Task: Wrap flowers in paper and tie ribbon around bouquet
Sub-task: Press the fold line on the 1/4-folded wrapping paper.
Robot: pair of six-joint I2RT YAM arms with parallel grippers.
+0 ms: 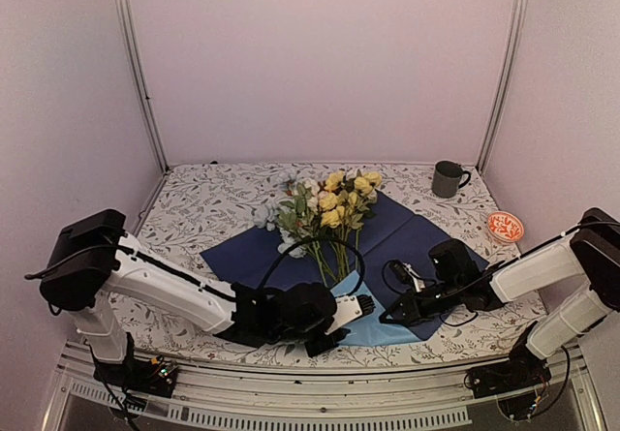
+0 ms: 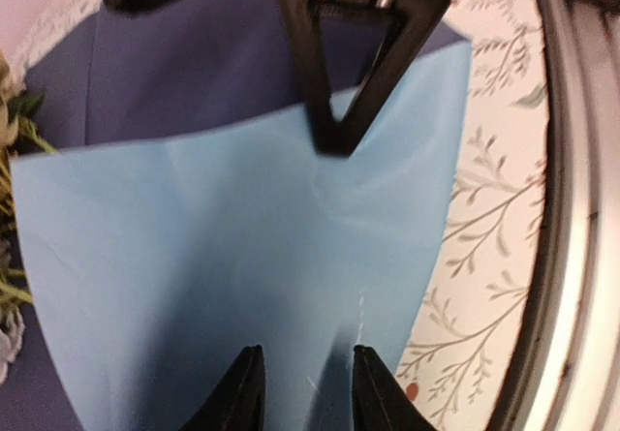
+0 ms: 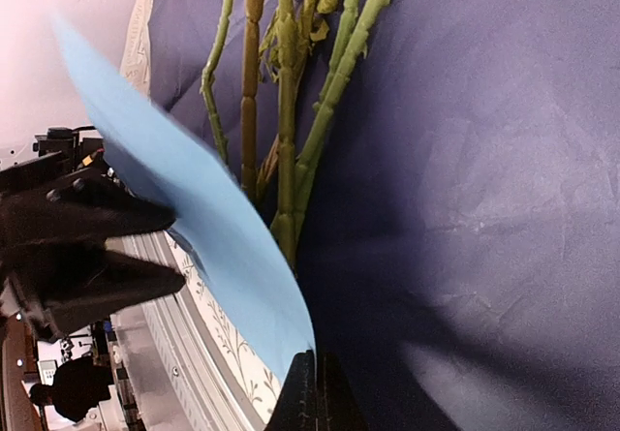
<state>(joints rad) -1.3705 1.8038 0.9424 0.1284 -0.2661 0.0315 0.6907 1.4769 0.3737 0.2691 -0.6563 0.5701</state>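
Pinching the paper point(image 3: 223, 228) by its raised light-blue corner: right jaws closed on it, at 6 o'clock of the sheet. Left jaws part-open over the same corner, gripping nothing I can see. Flowers point(image 1: 334, 203) lie on the navy face on the table point(image 1: 213, 199) — blooms toward 12 o'clock, stems toward 6.

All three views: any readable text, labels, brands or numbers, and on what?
None readable.
mug: plain, no print.
orange dish: white pattern, too small to tell whether any of it is lettering.
tablecloth: leaf print only.
paper: blank on both faces.
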